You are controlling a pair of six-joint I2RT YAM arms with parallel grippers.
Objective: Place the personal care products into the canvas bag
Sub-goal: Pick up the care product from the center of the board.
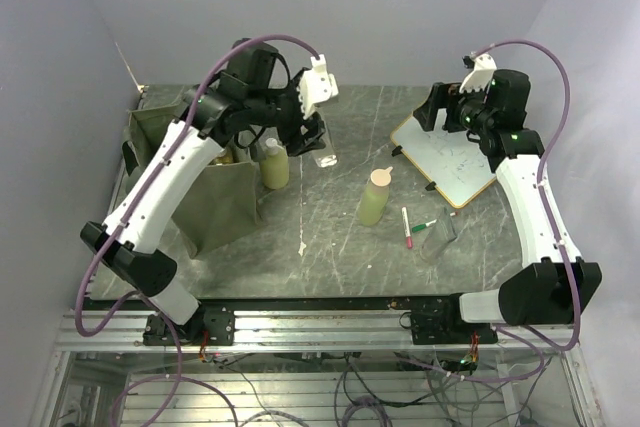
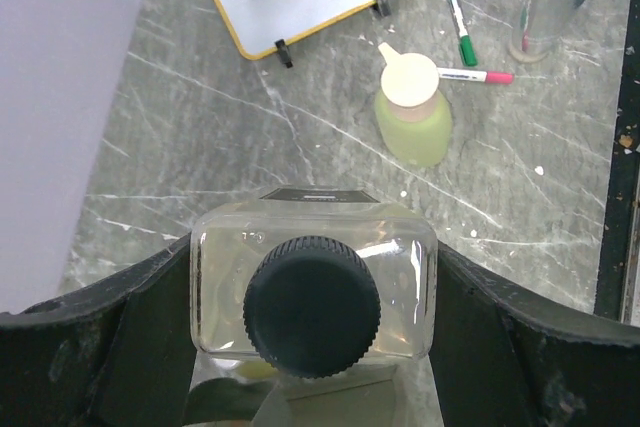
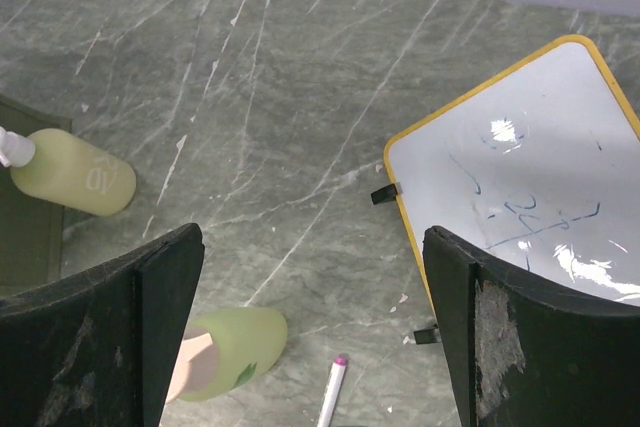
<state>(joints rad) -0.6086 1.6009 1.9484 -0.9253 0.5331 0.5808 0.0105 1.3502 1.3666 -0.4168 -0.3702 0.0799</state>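
Observation:
My left gripper (image 1: pixel 318 137) is shut on a clear bottle with a black cap (image 2: pixel 312 297), held upright to the right of the olive-green canvas bag (image 1: pixel 205 182); the bottle also shows in the top view (image 1: pixel 326 154). A pale yellow-green pump bottle (image 1: pixel 274 163) stands beside the bag's right wall and also shows in the right wrist view (image 3: pixel 75 172). A light green bottle with a beige cap (image 1: pixel 375 197) stands mid-table and shows in both wrist views (image 2: pixel 412 112) (image 3: pixel 230 352). My right gripper (image 1: pixel 437 112) is open and empty above the whiteboard's left edge (image 3: pixel 310 347).
A yellow-framed whiteboard (image 1: pixel 445 159) lies at the back right. A red marker (image 1: pixel 407 228), a green marker (image 1: pixel 424 224) and a clear cup (image 1: pixel 441 237) lie right of the light green bottle. The walls stand close on the left, back and right.

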